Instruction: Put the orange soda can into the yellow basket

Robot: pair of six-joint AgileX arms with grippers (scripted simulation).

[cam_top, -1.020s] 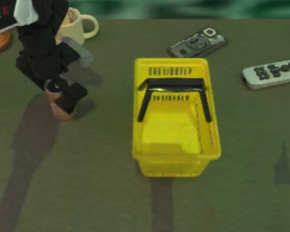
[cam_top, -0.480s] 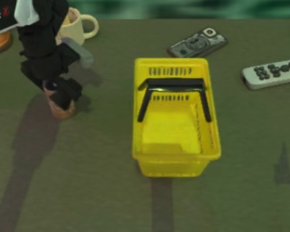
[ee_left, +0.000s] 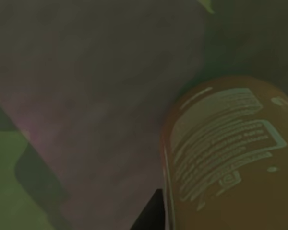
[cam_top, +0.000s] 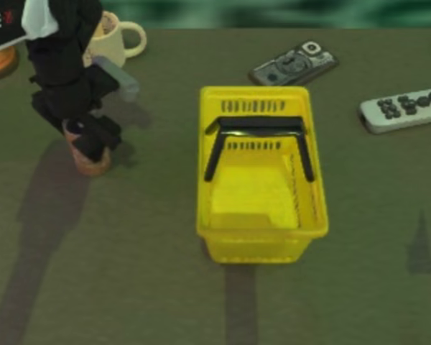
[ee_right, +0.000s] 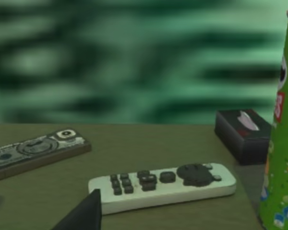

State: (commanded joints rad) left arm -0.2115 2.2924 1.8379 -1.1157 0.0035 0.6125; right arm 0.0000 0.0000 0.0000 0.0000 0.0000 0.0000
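Note:
The orange soda can (cam_top: 90, 162) stands upright at the table's left, mostly hidden under my left gripper (cam_top: 86, 140), which is shut on its upper part. Up close in the left wrist view, the can's labelled side (ee_left: 225, 158) fills the lower right of the frame, with one dark fingertip (ee_left: 151, 215) pressed against it. The yellow basket (cam_top: 262, 228) with black handles sits in the table's middle, well to the right of the can. My right gripper (ee_right: 144, 225) is parked outside the top view. It is open, and one of its fingertips (ee_right: 89, 211) shows.
A cream mug (cam_top: 115, 39) lies just behind the left arm. A block printed like a banknote and a white remote (cam_top: 402, 108) lie behind and to the right of the basket. A green tube (ee_right: 281, 143) and a black tissue box (ee_right: 242, 134) stand near the right gripper.
The left gripper's fingers have drawn together around the can's top. The can and the basket have stayed in place.

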